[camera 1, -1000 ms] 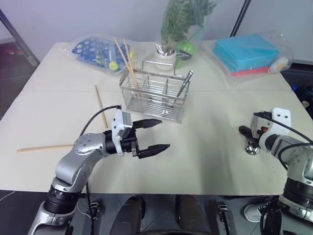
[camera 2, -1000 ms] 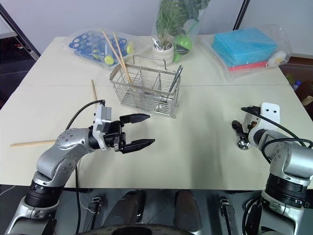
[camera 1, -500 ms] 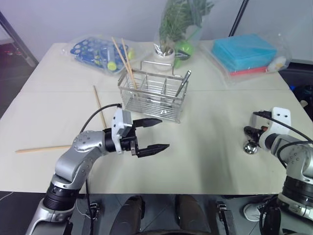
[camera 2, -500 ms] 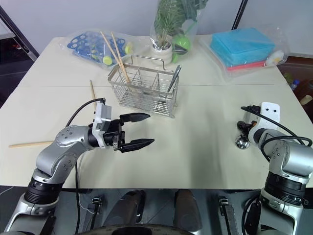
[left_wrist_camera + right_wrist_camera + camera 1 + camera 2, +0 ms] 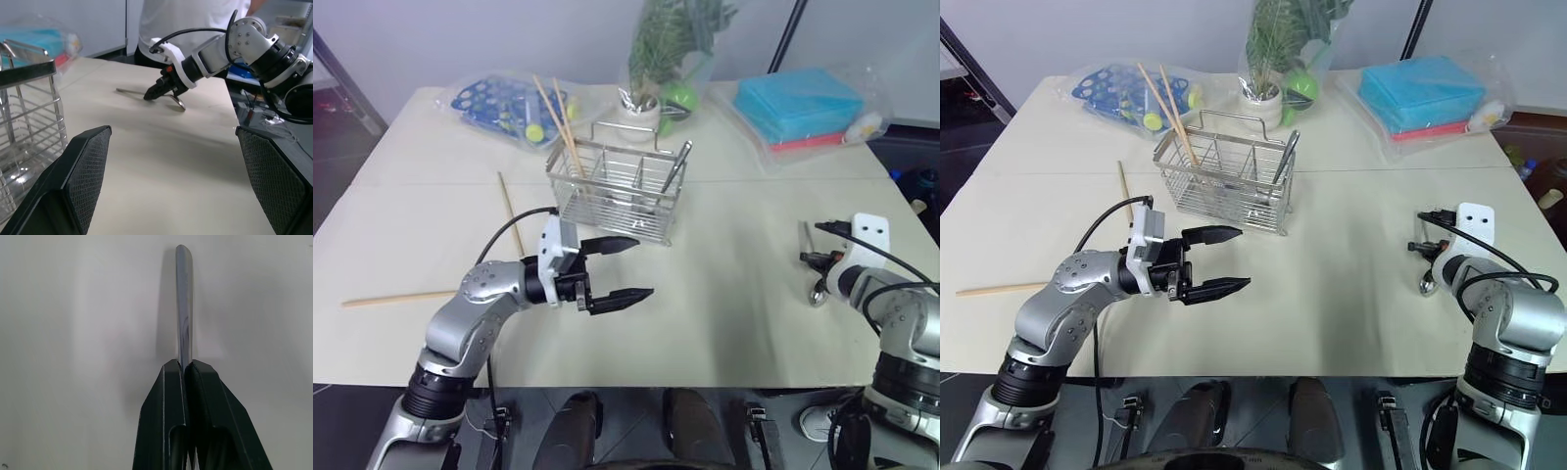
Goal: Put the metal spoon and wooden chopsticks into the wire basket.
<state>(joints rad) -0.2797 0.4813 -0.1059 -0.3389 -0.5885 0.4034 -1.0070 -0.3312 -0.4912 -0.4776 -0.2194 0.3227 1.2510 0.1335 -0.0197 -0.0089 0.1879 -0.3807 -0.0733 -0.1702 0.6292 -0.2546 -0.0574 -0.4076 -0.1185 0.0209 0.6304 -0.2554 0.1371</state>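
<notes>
While right jaws (image 5: 186, 369) pinch metal spoon (image 5: 184, 303), path seemingly unobstructed

Cream table (image 5: 724, 323) (pale wall (image 5: 460, 34) behind)

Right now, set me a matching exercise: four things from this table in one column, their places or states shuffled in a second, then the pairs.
Things:
1. metal spoon
2. left tool
3. wire basket
4. blue pad in a clear bag

States:
A. open, holding nothing
B. far right corner of the table
C. pinched by the shut right tool
D. holds two chopsticks leaning upright

Pairs: 1-C, 2-A, 3-D, 4-B
</notes>
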